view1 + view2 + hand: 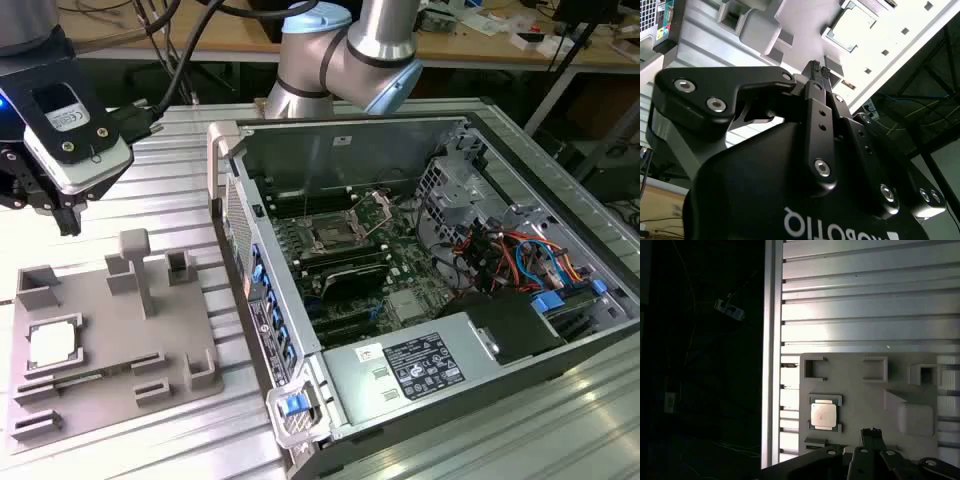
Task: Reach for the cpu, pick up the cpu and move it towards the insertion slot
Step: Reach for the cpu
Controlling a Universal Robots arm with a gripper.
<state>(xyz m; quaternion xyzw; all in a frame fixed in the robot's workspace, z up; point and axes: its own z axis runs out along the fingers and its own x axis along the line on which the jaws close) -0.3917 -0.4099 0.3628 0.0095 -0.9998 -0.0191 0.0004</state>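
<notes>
The cpu (52, 343) is a pale silvery square chip lying flat in a recess of the grey fixture plate (120, 330) at the exterior view's left. Both wrist views show it too, cpu (823, 415) and cpu (852, 25). My gripper (68, 220) hangs well above the plate, up and back from the chip and clear of it. Its black fingertips (813, 66) stand close together with nothing between them; the gripper (871, 432) is shut. The insertion slot (330, 237) is the metal-framed socket on the green board inside the open computer case.
The open computer case (420, 260) fills the exterior view's right, with cables, a drive cage and a power supply inside. Grey posts and blocks (135, 262) rise from the fixture plate near the chip. Ribbed aluminium table (170, 180) lies around it.
</notes>
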